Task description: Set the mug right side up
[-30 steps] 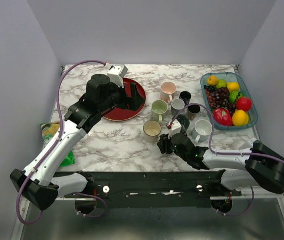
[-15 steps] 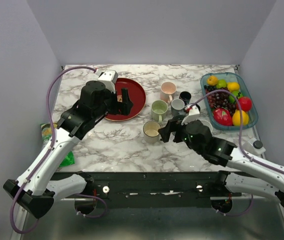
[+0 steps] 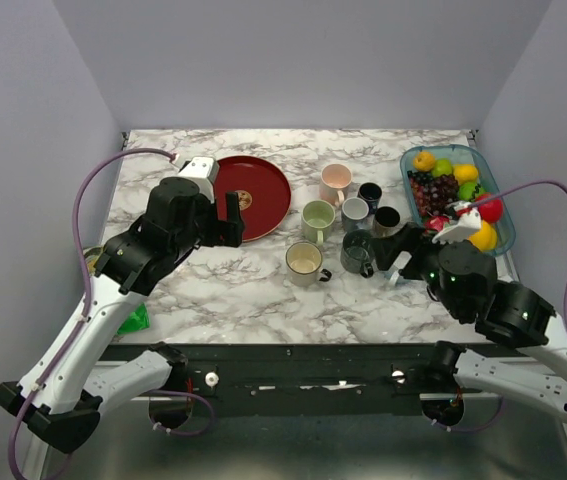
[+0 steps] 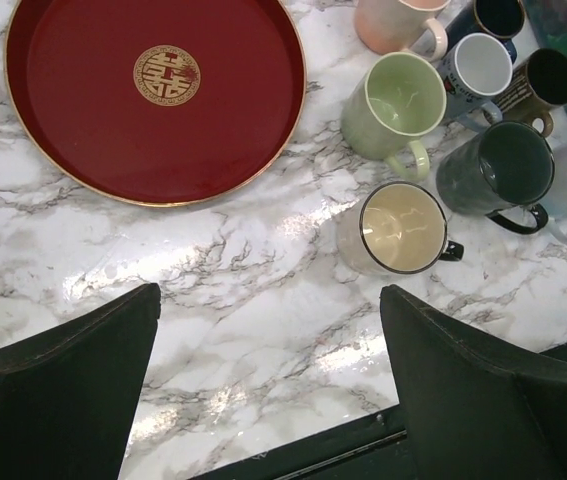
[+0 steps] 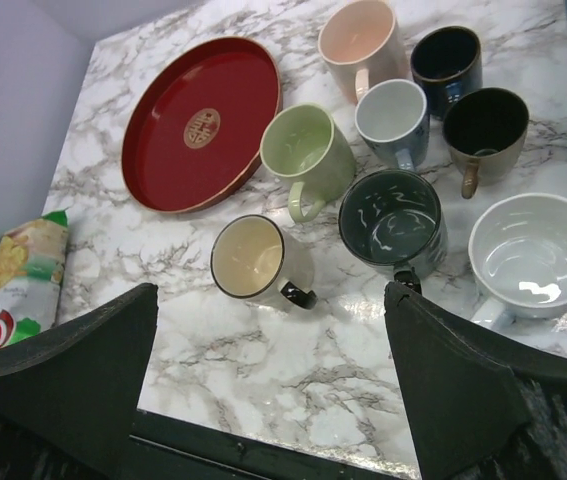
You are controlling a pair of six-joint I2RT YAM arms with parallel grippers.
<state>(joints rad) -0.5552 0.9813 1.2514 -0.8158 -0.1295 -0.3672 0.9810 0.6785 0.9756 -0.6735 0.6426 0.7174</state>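
Several mugs stand open side up in a cluster on the marble table. A dark green mug (image 3: 357, 250) (image 5: 393, 220) (image 4: 493, 168) is upright beside a cream mug with a black handle (image 3: 304, 260) (image 5: 251, 257) (image 4: 401, 228). A light green mug (image 5: 306, 150), a pink mug (image 5: 359, 38) and a white mug (image 5: 535, 255) are upright too. My right gripper (image 3: 400, 252) (image 5: 273, 380) is open and empty, raised just right of the dark green mug. My left gripper (image 3: 234, 218) (image 4: 273, 390) is open and empty, above the table by the red tray's left edge.
A round red tray (image 3: 258, 195) (image 4: 153, 95) lies at the back left. A clear blue dish of fruit (image 3: 455, 200) stands at the back right. A snack bag (image 3: 113, 270) (image 5: 13, 275) lies at the left edge. Walls close in three sides.
My right gripper has risen and drawn back to the right, leaving the dark green mug standing upright. My left gripper has pulled back left off the red tray.
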